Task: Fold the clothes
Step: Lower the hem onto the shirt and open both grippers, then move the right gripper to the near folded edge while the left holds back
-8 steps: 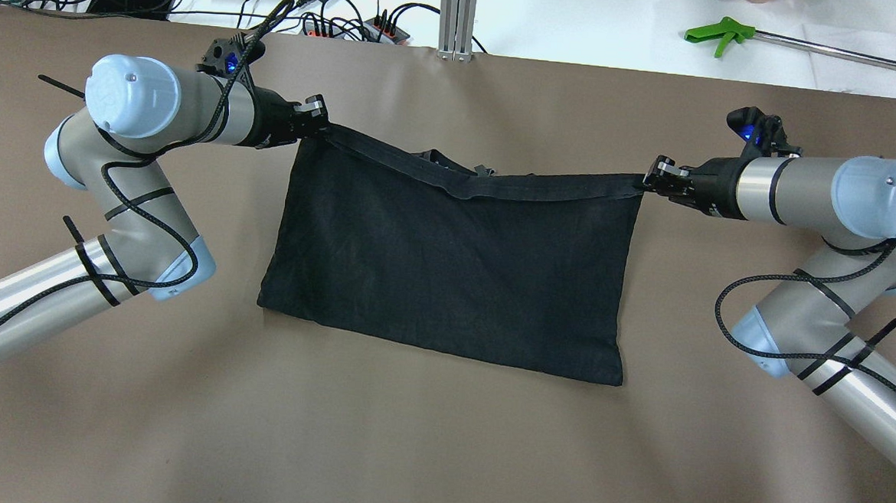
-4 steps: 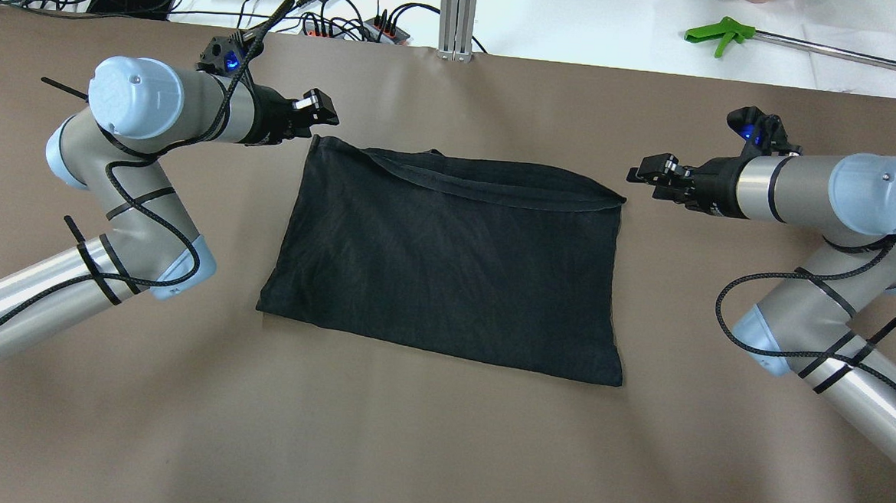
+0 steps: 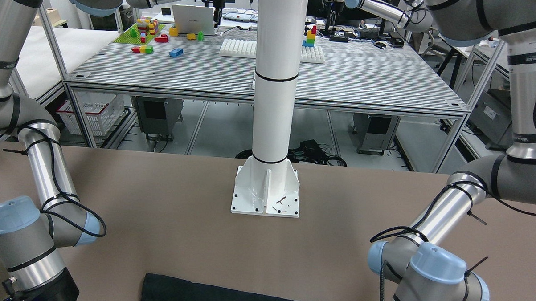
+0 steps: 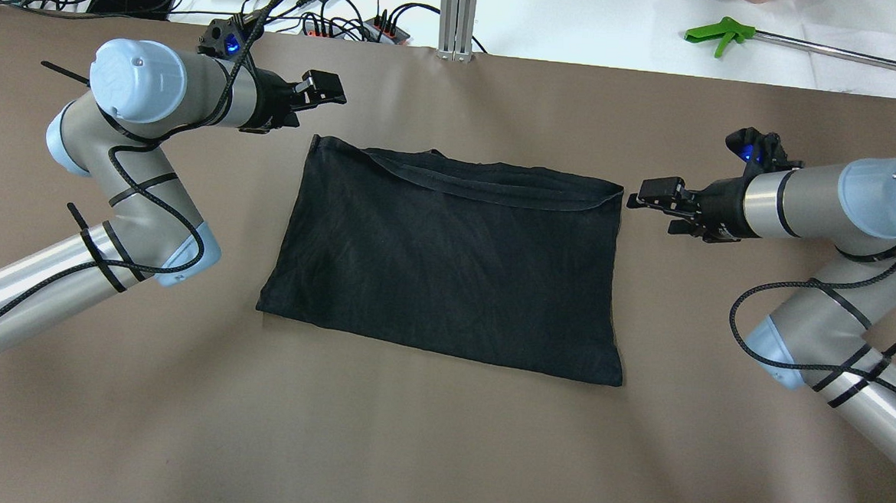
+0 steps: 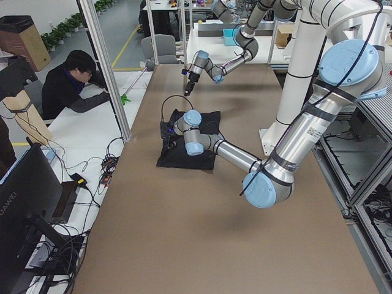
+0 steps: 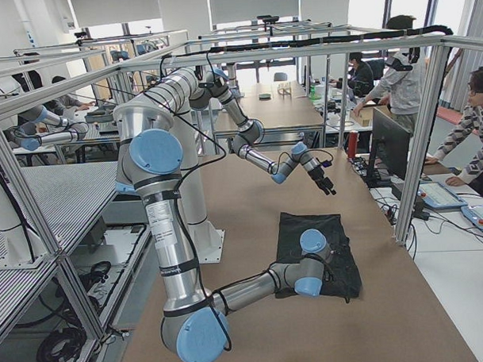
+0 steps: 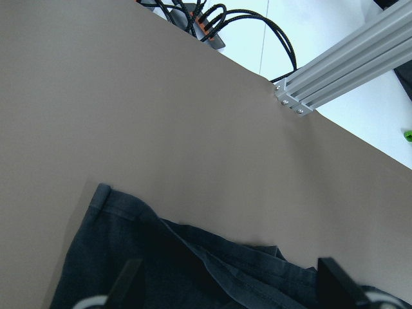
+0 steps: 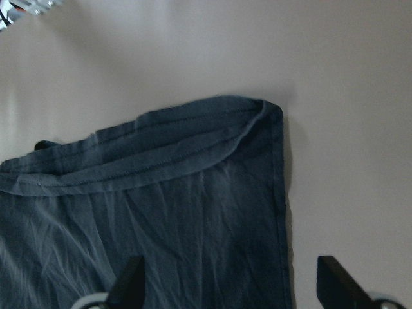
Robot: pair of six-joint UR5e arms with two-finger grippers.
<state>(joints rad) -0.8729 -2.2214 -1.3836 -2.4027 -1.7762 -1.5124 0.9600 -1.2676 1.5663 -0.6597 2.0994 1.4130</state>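
The clothes (image 4: 447, 259) are one black garment lying flat on the brown table, folded into a rough rectangle with a hemmed band along its far edge. My left gripper (image 4: 324, 92) hovers open just beyond the garment's far left corner, holding nothing. My right gripper (image 4: 653, 209) stands open just right of the far right corner, apart from the cloth. In the left wrist view the garment (image 7: 193, 270) fills the lower part, between the spread fingertips (image 7: 129, 280). The right wrist view has the far right corner of the garment (image 8: 161, 212) lying loose below the open gripper (image 8: 232, 283).
A green-handled tool (image 4: 716, 32), cables and power strips (image 4: 352, 26) lie beyond the table's far edge, beside an aluminium post (image 4: 458, 14). The white robot column (image 3: 266, 186) stands behind the garment (image 3: 227, 298). A person (image 5: 73, 86) sits at the adjacent desk.
A second ago both grippers held the garment's far corners stretched taut. They opened and let go; the cloth settled flat, the left gripper drew away farther, and the right shifted slightly nearer.
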